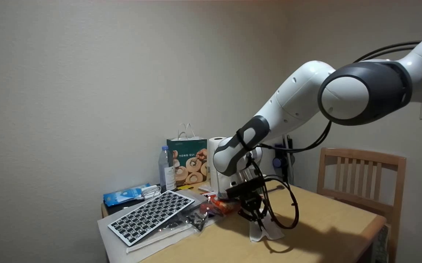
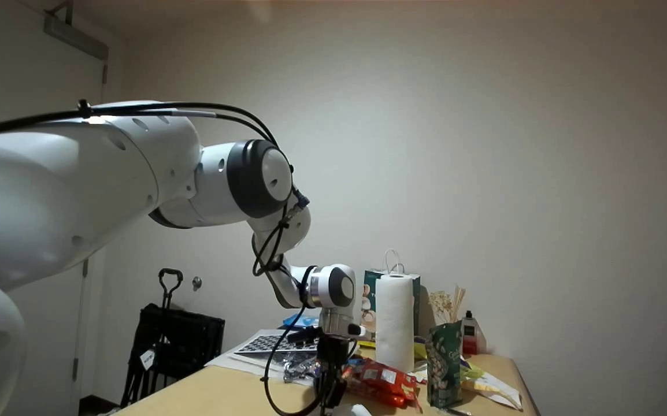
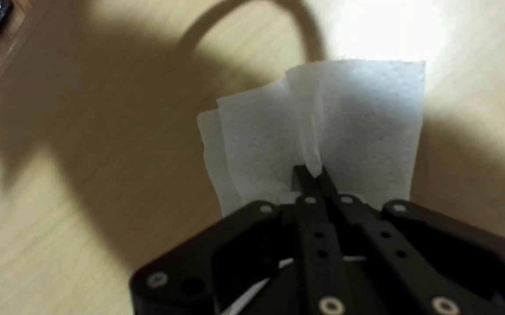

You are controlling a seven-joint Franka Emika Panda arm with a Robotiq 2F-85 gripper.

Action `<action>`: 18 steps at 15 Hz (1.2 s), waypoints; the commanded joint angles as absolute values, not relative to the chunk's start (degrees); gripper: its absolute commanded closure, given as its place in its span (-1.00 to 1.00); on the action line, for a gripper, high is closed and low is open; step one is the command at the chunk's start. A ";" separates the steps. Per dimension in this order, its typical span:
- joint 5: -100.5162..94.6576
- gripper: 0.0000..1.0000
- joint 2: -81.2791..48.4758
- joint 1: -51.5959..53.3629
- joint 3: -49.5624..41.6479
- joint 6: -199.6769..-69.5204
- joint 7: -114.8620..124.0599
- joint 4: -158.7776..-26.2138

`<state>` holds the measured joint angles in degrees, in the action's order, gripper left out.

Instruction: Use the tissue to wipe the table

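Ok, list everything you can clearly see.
table: one, tan, under arm
tissue: one, white, gripped over table
towel roll: one, white, on table
carrier bag: one, green, near roll
tall bottle: one, clear, near bag
checkered board: one, black and white, over sheets
blue pack: one, blue, behind board
red packs: count unclear, red, near roll
pouch: one, green, near roll
small bottle: one, red, behind pouch
chair: one, brown, beside table
cart: one, black, beyond table
arm: one, white, over table
gripper: one, black, closed on tissue
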<state>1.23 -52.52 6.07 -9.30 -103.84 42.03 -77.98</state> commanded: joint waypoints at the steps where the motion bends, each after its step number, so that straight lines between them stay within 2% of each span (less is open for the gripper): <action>1: 0.14 0.46 -53.83 5.85 -8.23 -101.44 41.10 -76.65; 3: 0.09 0.36 -52.72 5.93 -8.37 -101.55 41.49 -77.59; 13: -0.05 -0.93 -41.52 7.33 -8.78 -108.84 43.23 -87.74; 15: -0.33 -1.00 -39.53 7.88 -9.08 -110.30 44.64 -89.80; 16: 0.42 -0.80 -44.04 6.57 -8.18 -107.49 42.80 -83.70; 17: 0.40 -0.95 -42.97 6.68 -8.15 -108.08 43.14 -84.82; 18: 0.39 -1.00 -42.26 6.76 -8.13 -108.36 43.32 -85.60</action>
